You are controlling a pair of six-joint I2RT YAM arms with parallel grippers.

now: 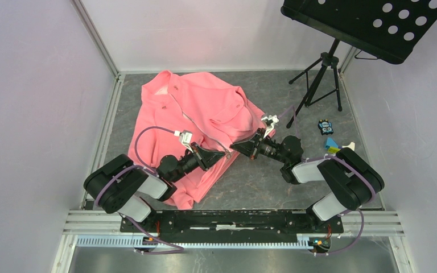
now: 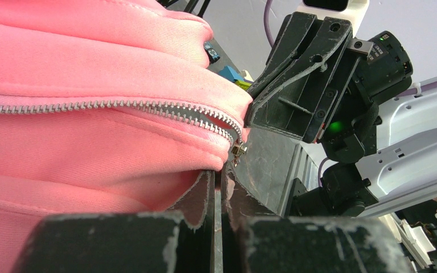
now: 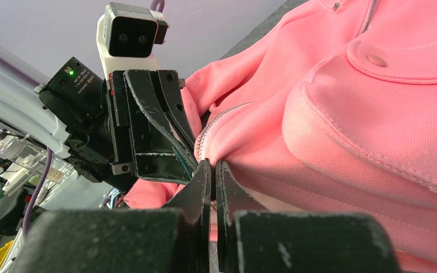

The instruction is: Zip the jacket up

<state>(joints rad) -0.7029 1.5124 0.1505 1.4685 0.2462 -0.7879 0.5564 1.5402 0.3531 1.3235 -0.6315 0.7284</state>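
Note:
The coral-pink jacket (image 1: 196, 119) lies on the grey table, collar at the far side and hem toward the arms. Its pale zipper (image 2: 119, 106) runs along the front, with the small metal slider (image 2: 238, 150) at the hem end. My left gripper (image 1: 221, 153) is shut on the hem just below the slider, as the left wrist view (image 2: 221, 173) shows. My right gripper (image 1: 237, 147) faces it from the right and is shut on the jacket's edge beside the zipper (image 3: 212, 165). The two grippers' tips almost touch. A flapped pocket with a snap (image 3: 375, 60) shows.
A black music stand (image 1: 370, 23) on a tripod (image 1: 318, 79) stands at the back right. Small toys (image 1: 325, 126) and coloured blocks (image 1: 333, 145) lie at the right of the table. White walls close in on both sides.

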